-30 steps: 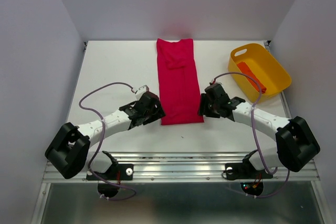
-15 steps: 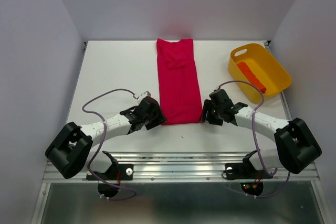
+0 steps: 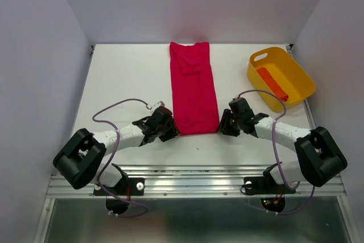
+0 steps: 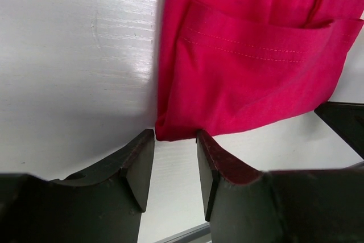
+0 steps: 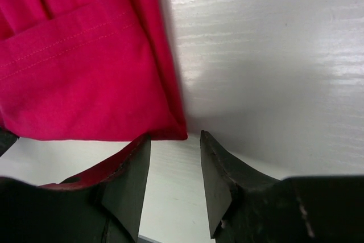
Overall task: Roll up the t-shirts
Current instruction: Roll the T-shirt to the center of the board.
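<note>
The crimson-red t-shirt (image 3: 194, 89) lies folded into a long narrow strip down the middle of the white table, its hem toward me. My left gripper (image 3: 168, 132) is open at the strip's near left corner (image 4: 170, 132), fingertips either side of the corner's tip, low on the table. My right gripper (image 3: 223, 127) is open at the near right corner (image 5: 176, 132), the corner just ahead of the gap. Neither holds cloth. The orange t-shirt (image 3: 273, 83) lies as a compact bundle in the yellow basket (image 3: 296, 92).
The yellow basket stands at the right side of the table, behind my right arm. The table's metal front rail (image 3: 193, 183) runs just below both arm bases. White walls close in the back and sides.
Both grippers have moved toward me and down along the shirt's edges, from beside the strip to its two near corners. The shirt has not moved.
</note>
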You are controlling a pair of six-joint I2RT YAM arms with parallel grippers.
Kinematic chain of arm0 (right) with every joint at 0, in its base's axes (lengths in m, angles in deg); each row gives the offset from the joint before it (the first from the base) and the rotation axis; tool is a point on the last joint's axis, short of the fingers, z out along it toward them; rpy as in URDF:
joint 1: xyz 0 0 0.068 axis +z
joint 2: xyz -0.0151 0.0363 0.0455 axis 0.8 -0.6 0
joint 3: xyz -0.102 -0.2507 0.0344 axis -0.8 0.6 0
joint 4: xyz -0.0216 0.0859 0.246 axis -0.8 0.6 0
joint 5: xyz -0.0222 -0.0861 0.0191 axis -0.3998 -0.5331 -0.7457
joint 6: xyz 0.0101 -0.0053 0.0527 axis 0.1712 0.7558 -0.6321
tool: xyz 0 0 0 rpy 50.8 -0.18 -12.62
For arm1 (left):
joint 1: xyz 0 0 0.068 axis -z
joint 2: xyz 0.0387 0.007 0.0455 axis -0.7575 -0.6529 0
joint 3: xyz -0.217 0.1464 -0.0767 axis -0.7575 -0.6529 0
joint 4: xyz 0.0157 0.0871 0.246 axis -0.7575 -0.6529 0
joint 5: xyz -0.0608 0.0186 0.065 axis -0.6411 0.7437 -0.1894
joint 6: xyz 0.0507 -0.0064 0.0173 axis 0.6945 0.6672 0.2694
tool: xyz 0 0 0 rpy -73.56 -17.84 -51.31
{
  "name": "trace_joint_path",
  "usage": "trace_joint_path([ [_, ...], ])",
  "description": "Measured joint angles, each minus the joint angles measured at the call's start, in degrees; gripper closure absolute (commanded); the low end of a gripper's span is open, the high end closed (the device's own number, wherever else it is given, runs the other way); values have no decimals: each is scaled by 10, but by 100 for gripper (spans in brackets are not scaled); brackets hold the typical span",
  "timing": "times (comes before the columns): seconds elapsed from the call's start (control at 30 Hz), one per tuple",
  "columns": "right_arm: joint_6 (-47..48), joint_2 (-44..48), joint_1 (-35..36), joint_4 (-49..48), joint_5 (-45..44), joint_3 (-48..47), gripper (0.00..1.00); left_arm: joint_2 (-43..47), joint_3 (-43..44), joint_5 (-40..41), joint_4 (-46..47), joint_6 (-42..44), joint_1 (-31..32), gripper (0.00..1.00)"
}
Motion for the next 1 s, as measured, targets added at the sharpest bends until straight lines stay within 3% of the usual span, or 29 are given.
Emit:
trace_joint_path([
  [0.2, -5, -19, 0, -35, 6, 0, 67, -19, 0, 0, 11, -2, 0, 71],
  [0.3, -5, -23, 0, -42, 7, 0, 83, -25, 1, 1, 15, -2, 0, 85],
  [0.37, -6, -26, 0, -42, 6, 0, 94, -29, 3, 1, 17, -2, 0, 100],
  [0.43, -5, -26, 0, -43, 7, 0, 99, -30, 4, 3, 16, -2, 1, 100],
  [1.0, -4, 33, 0, -24, 35, 14, 99, 14, 8, 14, -28, -3, 10, 100],
])
